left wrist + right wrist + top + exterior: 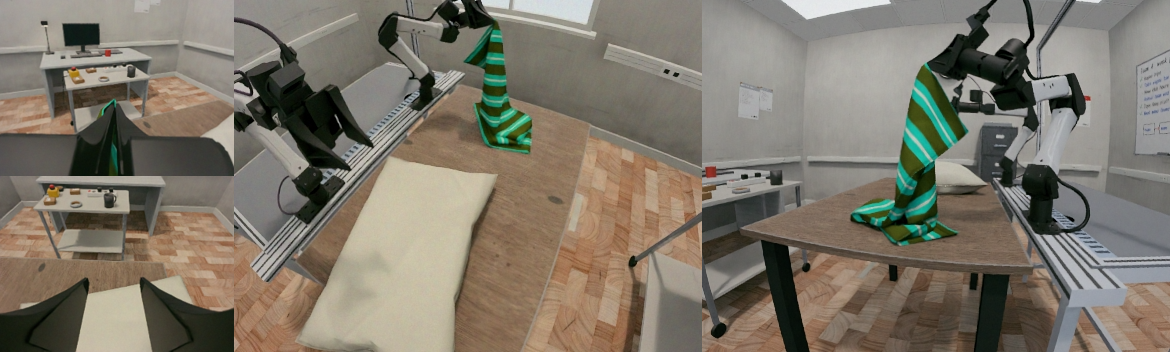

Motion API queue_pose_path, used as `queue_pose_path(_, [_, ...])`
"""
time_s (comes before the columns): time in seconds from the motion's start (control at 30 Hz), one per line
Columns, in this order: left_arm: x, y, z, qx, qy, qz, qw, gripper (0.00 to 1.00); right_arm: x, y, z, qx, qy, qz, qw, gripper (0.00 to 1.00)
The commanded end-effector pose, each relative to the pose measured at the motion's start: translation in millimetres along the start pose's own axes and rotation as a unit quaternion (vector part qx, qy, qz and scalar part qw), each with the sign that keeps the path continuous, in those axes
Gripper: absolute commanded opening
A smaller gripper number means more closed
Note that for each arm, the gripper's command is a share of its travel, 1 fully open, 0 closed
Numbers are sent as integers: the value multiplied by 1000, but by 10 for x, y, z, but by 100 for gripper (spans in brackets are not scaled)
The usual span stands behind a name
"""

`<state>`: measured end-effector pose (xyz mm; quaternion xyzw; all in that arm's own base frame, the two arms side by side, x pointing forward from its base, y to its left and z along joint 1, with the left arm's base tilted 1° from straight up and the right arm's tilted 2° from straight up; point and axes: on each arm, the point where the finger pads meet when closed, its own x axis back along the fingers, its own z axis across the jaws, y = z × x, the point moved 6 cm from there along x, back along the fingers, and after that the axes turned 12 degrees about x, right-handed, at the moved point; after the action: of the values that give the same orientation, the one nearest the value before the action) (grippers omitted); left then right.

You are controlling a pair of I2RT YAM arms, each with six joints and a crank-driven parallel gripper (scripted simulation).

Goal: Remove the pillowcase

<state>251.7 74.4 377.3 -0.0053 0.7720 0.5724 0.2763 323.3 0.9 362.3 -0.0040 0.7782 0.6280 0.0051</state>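
The bare cream pillow (pixel 404 250) (pixel 957 178) (pixel 114 321) lies flat on the table. The green and olive striped pillowcase (pixel 495 80) (pixel 922 135) hangs from my left gripper (pixel 493 21) (pixel 929 64) (pixel 114 105), which is shut on its top corner high above the table's far end in the top view. The pillowcase's lower end rests in folds on the table, apart from the pillow. My right gripper (pixel 362 157) (pixel 114 279) is open and empty above the pillow's inner side. It also shows small, behind the left arm, in the exterior view.
The brown table (pixel 529 215) (pixel 832 220) has a rail (pixel 379 152) (pixel 1062 250) with both arm bases along one side. In the top view the pillow reaches the near bottom edge of the picture. A white cart (pixel 110 80) (pixel 90 240) and a desk stand beyond the table.
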Motion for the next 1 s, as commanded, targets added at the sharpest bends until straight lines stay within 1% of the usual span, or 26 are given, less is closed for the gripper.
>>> queue_pose_path(0.0, [64,18,-53,-12,-9,-11,1000,1,-9,123,-38,5,-8,-19,1000,63])
queue_pose_path(0.1, [79,15,-57,-13,-6,-13,1000,1,-9,123,-38,5,-8,-19,1000,63])
queue_pose_path(0.17, [55,-3,25,-4,5,-12,1000,1,-9,123,-38,5,-8,-19,1000,63])
queue_pose_path(0.2, [70,-63,49,5,9,-7,1000,1,-9,123,-38,5,-8,-19,1000,63])
queue_pose_path(0.27, [33,96,-30,-26,2,2,1000,1,-9,123,-38,5,-8,-19,1000,63])
queue_pose_path(0.4, [109,-30,64,-23,26,54,998,1,-9,123,-38,5,-8,-19,1000,63])
queue_pose_path(0.5, [161,-76,78,-23,35,83,996,1,-9,123,-38,5,-8,-19,1000,63])
queue_pose_path(0.6, [174,-82,78,-24,37,88,995,1,-9,123,-38,5,-8,-19,1000,63])
queue_pose_path(0.77, [289,-136,55,-26,48,136,989,1,-9,123,-38,5,-8,-19,1000,63])
queue_pose_path(0.83, [299,-112,41,-31,50,137,989,1,-9,123,-38,5,-8,-19,1000,63])
queue_pose_path(0.97, [379,-149,7,-29,53,162,985,1,-9,123,-38,5,-8,-19,1000,63])
